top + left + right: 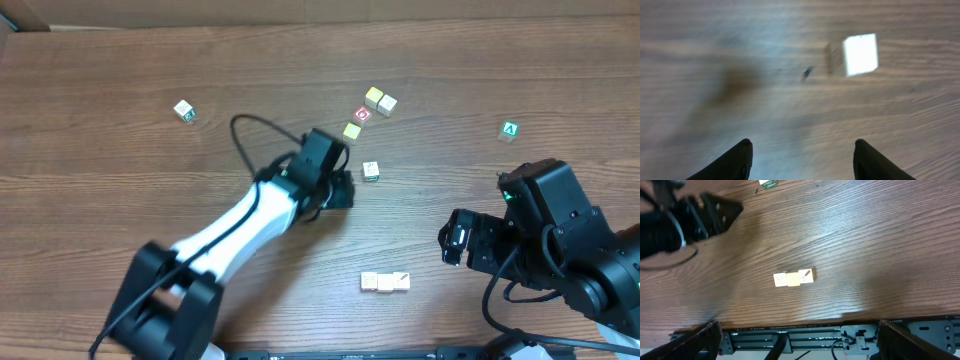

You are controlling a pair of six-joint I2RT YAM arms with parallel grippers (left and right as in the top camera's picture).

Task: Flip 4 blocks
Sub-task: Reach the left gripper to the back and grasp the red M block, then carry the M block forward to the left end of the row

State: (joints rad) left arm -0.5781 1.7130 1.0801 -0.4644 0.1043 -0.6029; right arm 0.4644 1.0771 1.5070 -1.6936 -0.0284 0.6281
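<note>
- Looks close to the end, judging by the layout alone.
- Finds a row of three blocks (793,278) near the front edge of the table (120,60), side by side and touching: a white one, a pale yellow one and a cream one with a reddish mark.
- Reads that row as the part already dealt with, though cannot confirm from the faces alone that each is turned.
- Places the fourth block (855,55) alone on bare wood in mid-table, just ahead of the left gripper (802,144) and off to one side of its centre line, sitting flat with a bright white face up.
- Shows the left gripper released, fingers spread, nothing between them, no contact with that block.
- Shows the right gripper (799,325) spread wide and empty too, hanging over the front edge with the row ahead of it.
- Cannot read any mark on the fourth block through the blur of the left wrist view, so cannot say whether it is turned over yet.
- Leaves aside the pale cubes (380,100) clustered further back, the red-ring cube (362,115), the green "A" cube (510,129) and the lone cube (183,110) far to the left, all well apart from both grippers.
- Amounts, at a guess, to three done and one either finished or yet to turn.
</note>
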